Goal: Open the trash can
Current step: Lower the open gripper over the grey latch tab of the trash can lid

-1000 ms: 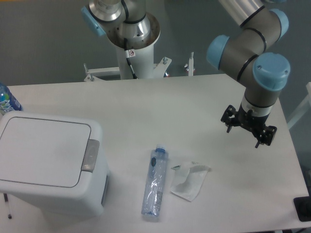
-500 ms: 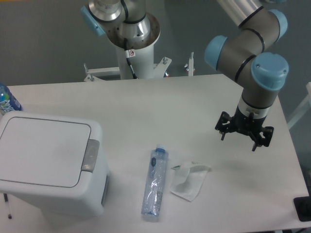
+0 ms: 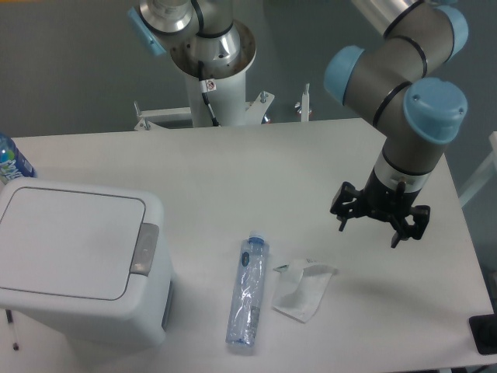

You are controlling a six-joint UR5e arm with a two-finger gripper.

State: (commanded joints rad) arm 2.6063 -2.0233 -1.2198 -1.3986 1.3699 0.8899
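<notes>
Starting out: your large white boxy plastic trash can [image 3: 78,260] sits lid-down at bench left, grey push-button [image 3: 144,249] untouched. Black two-finger gripper [image 3: 378,226] hovers well apart at right, jaws seemingly spread, empty.

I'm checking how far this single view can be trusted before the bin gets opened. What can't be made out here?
- Inside of the trash can: hidden by its shut lid.
- Blue bottle behind it: cut off by the left edge and the can.
- Dark object at lower right: cut by the frame edge.
- Gripper: fingers look spread and empty, but their pads are too small to see.
- Label on the lying bottle: too small to read.
</notes>
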